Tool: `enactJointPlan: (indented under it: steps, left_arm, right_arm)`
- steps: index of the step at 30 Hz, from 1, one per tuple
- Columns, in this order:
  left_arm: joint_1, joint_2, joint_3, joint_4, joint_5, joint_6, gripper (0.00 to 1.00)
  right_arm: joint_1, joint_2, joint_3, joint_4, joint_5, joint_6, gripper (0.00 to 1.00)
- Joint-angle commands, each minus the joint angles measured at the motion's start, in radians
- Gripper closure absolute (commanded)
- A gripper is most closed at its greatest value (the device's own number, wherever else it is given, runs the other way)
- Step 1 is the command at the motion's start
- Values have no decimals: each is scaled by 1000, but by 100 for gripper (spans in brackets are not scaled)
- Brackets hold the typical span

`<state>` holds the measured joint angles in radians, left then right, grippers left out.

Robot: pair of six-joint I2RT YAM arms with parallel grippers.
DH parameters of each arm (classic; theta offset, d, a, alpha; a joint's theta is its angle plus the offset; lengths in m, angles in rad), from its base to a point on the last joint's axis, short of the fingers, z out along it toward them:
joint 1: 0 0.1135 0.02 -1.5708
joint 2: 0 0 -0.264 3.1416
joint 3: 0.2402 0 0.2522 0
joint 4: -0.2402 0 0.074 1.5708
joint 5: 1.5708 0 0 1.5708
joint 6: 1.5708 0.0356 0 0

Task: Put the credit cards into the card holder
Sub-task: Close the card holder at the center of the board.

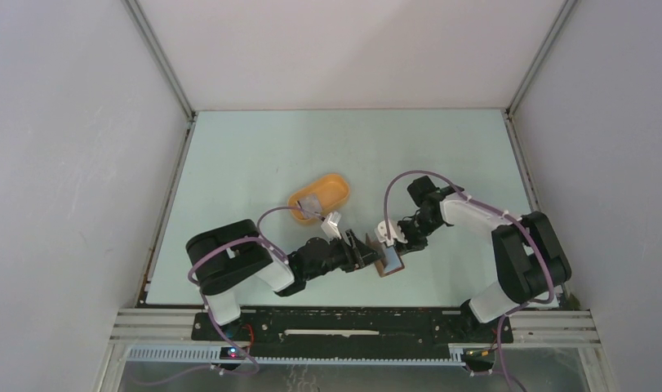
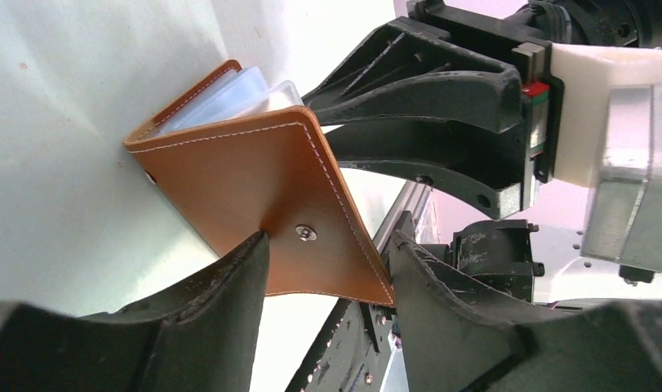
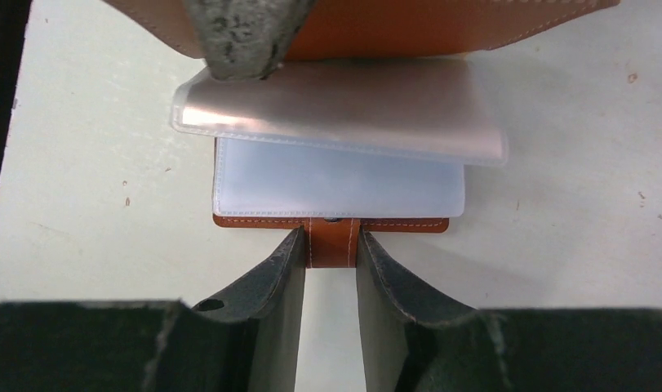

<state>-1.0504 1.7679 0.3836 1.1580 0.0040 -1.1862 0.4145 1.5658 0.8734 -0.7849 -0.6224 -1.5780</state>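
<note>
The card holder (image 1: pixel 390 263), a reddish-brown wallet, stands open on the table between my two arms. My left gripper (image 2: pixel 329 245) is part open across its raised cover (image 2: pixel 254 171), with a finger against each side edge near the metal snap (image 2: pixel 307 233). Clear plastic sleeves (image 3: pixel 335 106) fan out from the cover, and a lower sleeve (image 3: pixel 335 180) lies flat. My right gripper (image 3: pixel 331 237) is shut on the brown strap tab (image 3: pixel 333 249) of the lower half, one finger at each side. A greyish credit card (image 1: pixel 306 202) lies in the orange tray (image 1: pixel 335 184).
The orange oval tray sits just behind the left arm's wrist. The right arm (image 1: pixel 474 216) curves in from the right. A metal rail (image 1: pixel 352 318) runs along the near table edge, and white walls enclose the other three sides.
</note>
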Motion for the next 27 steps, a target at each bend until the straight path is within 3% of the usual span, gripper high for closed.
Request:
enactJointPlan:
  steps: [1, 17, 27]
  left_arm:
    - [6, 12, -7, 23, 2, 13, 41]
    - [9, 29, 26, -55, 6, 19, 47]
    - [9, 33, 37, -70, 10, 22, 48]
  right_arm:
    - [-23, -67, -22, -18, -93, -69, 64]
    - [-53, -119, -96, -36, -83, -198, 58]
    - [-16, -111, -97, 82, -43, -53, 44]
